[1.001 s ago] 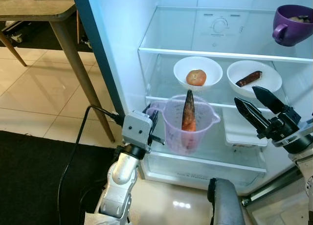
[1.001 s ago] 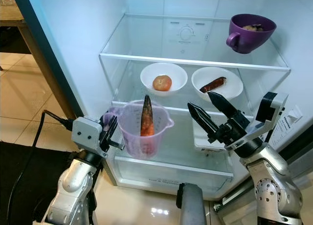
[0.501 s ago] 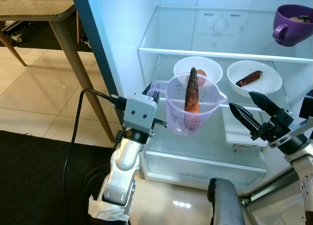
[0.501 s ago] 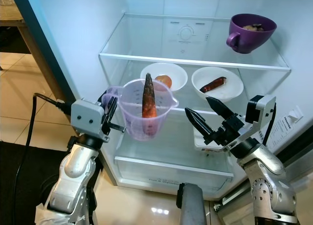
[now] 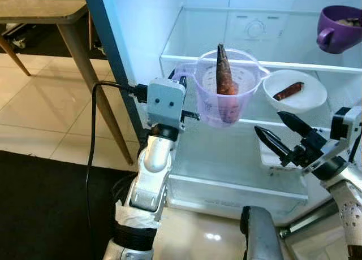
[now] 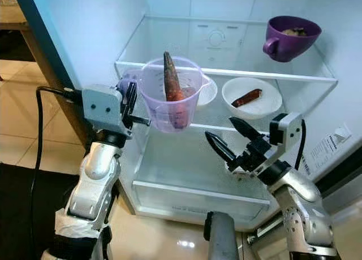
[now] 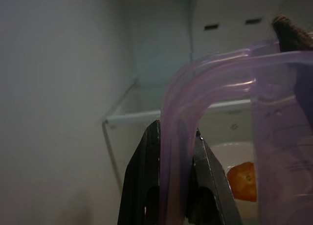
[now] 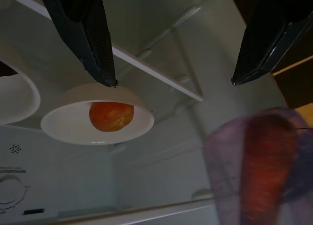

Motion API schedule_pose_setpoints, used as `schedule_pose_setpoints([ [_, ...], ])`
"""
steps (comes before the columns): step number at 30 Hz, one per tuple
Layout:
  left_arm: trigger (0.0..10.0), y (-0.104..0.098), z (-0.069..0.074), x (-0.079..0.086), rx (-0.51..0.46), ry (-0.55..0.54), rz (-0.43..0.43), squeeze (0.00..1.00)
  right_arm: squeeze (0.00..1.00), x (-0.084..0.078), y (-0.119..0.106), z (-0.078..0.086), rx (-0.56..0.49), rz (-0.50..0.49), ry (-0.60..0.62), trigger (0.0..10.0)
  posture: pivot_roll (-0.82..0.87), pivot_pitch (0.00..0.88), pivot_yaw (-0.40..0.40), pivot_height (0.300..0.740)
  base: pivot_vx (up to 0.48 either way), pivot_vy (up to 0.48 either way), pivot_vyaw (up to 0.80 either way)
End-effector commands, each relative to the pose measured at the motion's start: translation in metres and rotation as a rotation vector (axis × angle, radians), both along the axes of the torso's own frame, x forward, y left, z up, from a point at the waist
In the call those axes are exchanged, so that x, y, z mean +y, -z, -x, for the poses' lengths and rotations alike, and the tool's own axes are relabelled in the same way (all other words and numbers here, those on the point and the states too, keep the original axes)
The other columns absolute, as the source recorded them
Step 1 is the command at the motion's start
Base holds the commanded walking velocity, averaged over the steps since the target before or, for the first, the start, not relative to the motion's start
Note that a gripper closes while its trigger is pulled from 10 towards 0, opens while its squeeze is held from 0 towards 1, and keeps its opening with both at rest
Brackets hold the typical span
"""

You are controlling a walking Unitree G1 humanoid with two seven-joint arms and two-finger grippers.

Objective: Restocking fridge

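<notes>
A: Our left pincer point(image 6: 129, 104) is pinching the handle of the lilac measuring jug point(image 6: 172, 93), and the carrot point(image 6: 171, 82) stands nearly upright inside it. The jug hangs in the fridge opening, about level with the front edge of the upper glass shelf point(image 6: 226, 73).

B: And our right pincer point(image 6: 229, 140) is spread, holding nothing, down in front of the lower compartment.

A: To do this well, we carry the jug inward with its base above the shelf edge, keep it level so the carrot does not tip out, then set it down on bare glass. The left side of that shelf looks free; the purple cup point(image 6: 289, 37) sits far right.

B: Below, the bowl with the orange fruit point(image 8: 111, 116) and the white plate with the dark sausage-like piece point(image 6: 247, 97) are on the middle shelf, so we stay above them.

A: From the left wrist view, the fingers point(image 7: 142, 181) clamp the handle from both sides, though how deep the grip sits is hard to judge in that dim picture.

B: Then we let go only once the base rests flat.
</notes>
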State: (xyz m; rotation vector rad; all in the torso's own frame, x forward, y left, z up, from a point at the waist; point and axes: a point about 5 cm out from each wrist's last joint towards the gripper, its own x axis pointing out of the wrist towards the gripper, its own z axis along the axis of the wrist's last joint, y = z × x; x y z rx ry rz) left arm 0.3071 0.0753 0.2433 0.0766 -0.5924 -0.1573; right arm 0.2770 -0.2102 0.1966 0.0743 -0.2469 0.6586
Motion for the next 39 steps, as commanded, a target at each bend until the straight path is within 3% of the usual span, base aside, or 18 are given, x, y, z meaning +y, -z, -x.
schedule_pose_setpoints([
  [1, 10.0, -0.004, -0.002, -0.004, -0.003, 0.006, 0.05, 0.0, 0.0, -0.005, 0.0, 0.0, -0.007, 0.016, 0.027, 10.0, 0.01, 0.126, 0.024, 0.369, 0.0, 0.0, 0.0],
  [5, 10.0, -0.008, -0.011, -0.013, 0.01, 0.015, 0.085, 0.0, 0.0, -0.006, -0.007, -0.001, -0.046, 0.002, 0.043, 10.0, 0.01, 0.119, 0.031, 0.369, 0.0, 0.0, 0.0],
  [8, 10.0, -0.013, -0.017, -0.029, 0.016, 0.055, 0.095, 0.0, 0.0, -0.007, -0.015, 0.0, -0.087, -0.013, 0.056, 10.0, 0.0, 0.116, 0.036, 0.369, 0.0, 0.0, 0.0],
  [24, 10.0, -0.012, -0.003, -0.093, 0.047, 0.343, 0.073, 0.0, 0.0, -0.008, -0.02, 0.002, -0.12, -0.026, 0.07, 10.0, -0.01, 0.125, 0.05, 0.369, 0.0, 0.0, 0.0],
  [32, 10.0, -0.013, 0.003, -0.109, 0.069, 0.442, 0.115, 0.0, 0.0, -0.009, -0.02, 0.003, -0.119, -0.022, 0.064, 10.0, -0.01, 0.123, 0.049, 0.369, 0.0, 0.0, 0.0],
  [39, 10.0, -0.032, 0.003, -0.117, 0.04, 0.512, 0.165, 0.0, 0.0, -0.009, -0.012, 0.006, -0.094, -0.007, 0.048, 10.0, -0.01, 0.125, 0.052, 0.369, 0.0, 0.0, 0.0],
])
